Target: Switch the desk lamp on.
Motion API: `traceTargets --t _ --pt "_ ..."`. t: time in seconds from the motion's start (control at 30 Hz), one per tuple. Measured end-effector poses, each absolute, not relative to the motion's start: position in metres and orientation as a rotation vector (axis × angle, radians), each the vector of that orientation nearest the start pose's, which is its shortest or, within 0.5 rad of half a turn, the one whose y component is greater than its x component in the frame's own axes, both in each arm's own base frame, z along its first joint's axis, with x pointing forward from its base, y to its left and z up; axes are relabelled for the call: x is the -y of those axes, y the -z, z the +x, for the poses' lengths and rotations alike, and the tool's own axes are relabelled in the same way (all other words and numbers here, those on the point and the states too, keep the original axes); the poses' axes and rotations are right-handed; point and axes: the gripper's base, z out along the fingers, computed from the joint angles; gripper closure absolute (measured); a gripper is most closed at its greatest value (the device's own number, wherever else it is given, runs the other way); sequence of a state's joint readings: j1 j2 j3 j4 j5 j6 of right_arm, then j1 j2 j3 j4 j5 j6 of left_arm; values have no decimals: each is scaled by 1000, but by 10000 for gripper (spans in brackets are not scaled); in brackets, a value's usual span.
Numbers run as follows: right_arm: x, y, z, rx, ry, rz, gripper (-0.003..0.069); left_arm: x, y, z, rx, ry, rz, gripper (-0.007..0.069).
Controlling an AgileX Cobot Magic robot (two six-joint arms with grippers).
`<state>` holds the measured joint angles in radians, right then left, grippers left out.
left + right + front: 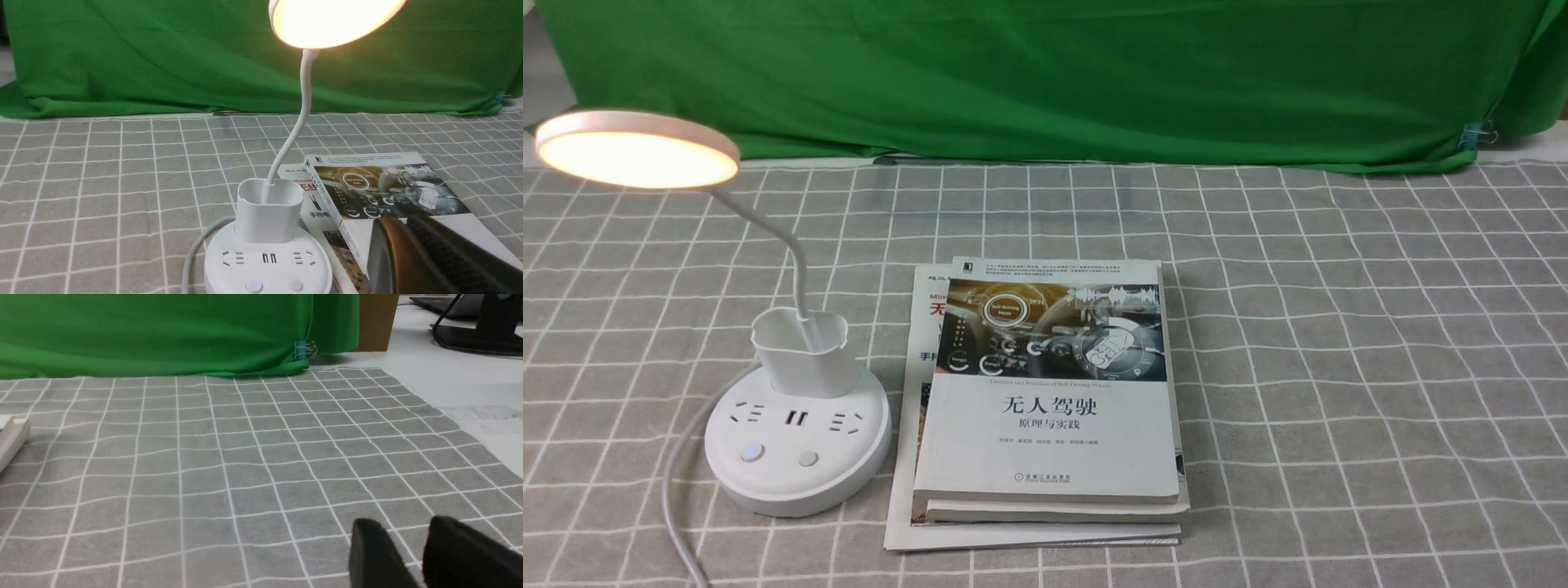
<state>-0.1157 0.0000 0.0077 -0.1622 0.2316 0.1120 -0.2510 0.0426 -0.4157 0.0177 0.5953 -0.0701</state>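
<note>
Stacked books and papers (1045, 392), grey-and-white checked cloth (1339, 327), green curtain (1045, 73), blue binder clip (300, 350)

Lamp head (335, 20), cropped by left wrist view's upper edge.

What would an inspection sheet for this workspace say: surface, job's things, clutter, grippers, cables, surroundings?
Surface: grey checked cloth, some creases.
Job's things: desk lamp upright, head glowing, left button lit.
Clutter: stacked books beside the lamp.
Grippers: left gripper's fingers close together, opening unclear; right gripper open, nothing between its fingertips.
Cables: grey cord curving around the lamp base.
Surroundings: green curtain behind, blue clip on it.
</note>
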Motion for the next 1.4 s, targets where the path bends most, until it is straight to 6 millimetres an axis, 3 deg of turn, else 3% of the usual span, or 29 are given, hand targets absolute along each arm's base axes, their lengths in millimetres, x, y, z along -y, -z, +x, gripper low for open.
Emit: traceTargets --t 0.13,0.23,0.27,0.33,0.4,0.53,1.4 --pt "10 -190 55 -1720 152 88 414 6 -286 32 -1570 109 178 604" --pt "10 -190 55 -1720 152 88 414 5 -264 45 -1457 -19 173 604" --pt "10 -190 55 -1720 152 88 414 5 -259 47 -1467 -30 167 604" --pt "10 -190 55 -1720 152 88 414 2 -225 55 -1516 -82 127 604" --pt "10 -190 55 -1720 152 88 414 1 -204 57 -1594 -97 109 604" --pt "10 -190 55 -1720 152 88 414 1 -187 55 -1750 -84 113 604" --pt "10 -190 55 -1720 152 88 414 0 -191 56 -1706 -142 144 604"
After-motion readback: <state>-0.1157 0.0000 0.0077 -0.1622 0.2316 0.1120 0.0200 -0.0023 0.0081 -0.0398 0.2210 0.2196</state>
